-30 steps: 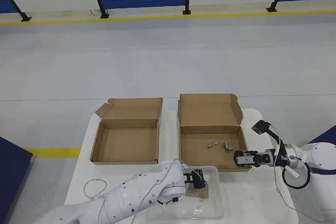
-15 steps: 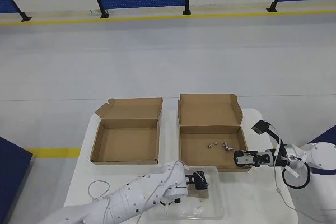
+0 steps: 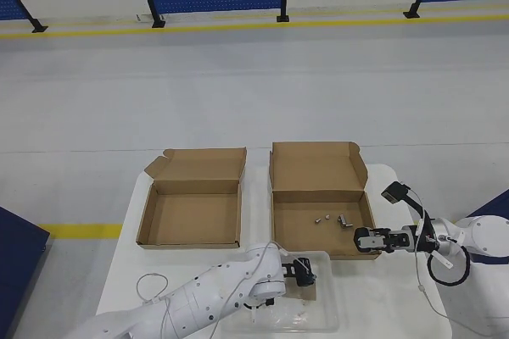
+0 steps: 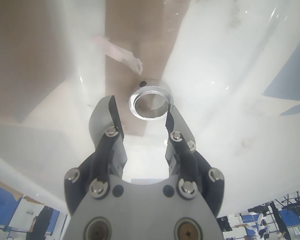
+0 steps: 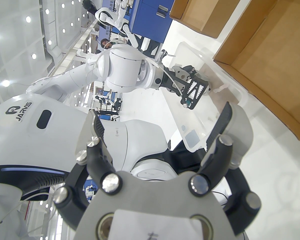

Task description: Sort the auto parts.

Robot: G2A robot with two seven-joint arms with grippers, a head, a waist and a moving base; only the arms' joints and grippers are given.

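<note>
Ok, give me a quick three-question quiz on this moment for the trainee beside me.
1. True or false: the left claw is shut on the ring.
2. Where do the small parts lie? A) in the tray B) in the right box C) in the left claw
3. Fill in: the right claw holds ____.
Key: 1. False: its jaws stand open, one on each side of the ring, which lies in the tray. 2. B. 3. Nothing; it is open.
</note>
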